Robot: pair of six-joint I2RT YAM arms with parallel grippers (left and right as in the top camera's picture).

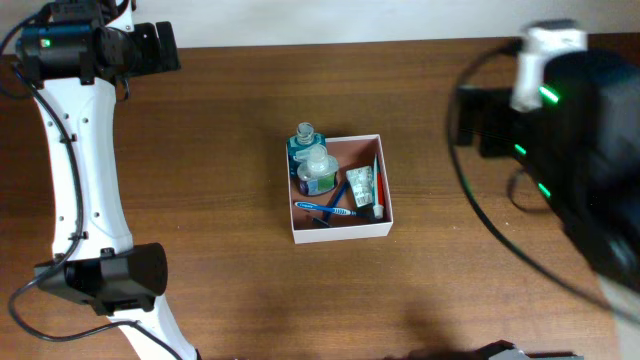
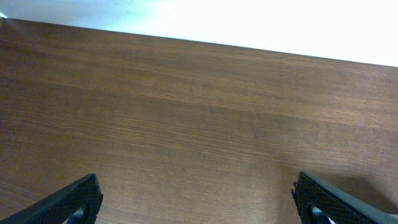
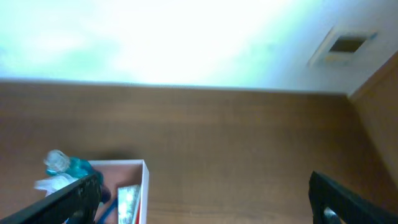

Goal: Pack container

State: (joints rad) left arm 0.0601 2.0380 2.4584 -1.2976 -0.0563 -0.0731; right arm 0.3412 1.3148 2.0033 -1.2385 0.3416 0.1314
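Note:
The container (image 1: 341, 233), a shallow square box with white walls and a reddish-brown inside, sits mid-table. In it lie two teal bottles (image 1: 314, 160), a blue toothbrush (image 1: 325, 208) and a small tube (image 1: 361, 186). My left gripper (image 1: 172, 48) hangs at the far left back, well away from the box. In its wrist view it stands open (image 2: 199, 208) over bare wood. My right gripper (image 1: 462, 120) hovers to the right of the box, blurred. It is open (image 3: 205, 208) with nothing between its fingers. The container's wall (image 3: 145, 186) and a bottle (image 3: 69, 167) show beside its left finger.
The left arm's base (image 1: 110, 280) stands at the front left. The right arm's dark body and a cable (image 1: 500, 235) fill the right side. The table's back edge (image 1: 350, 44) meets a white wall.

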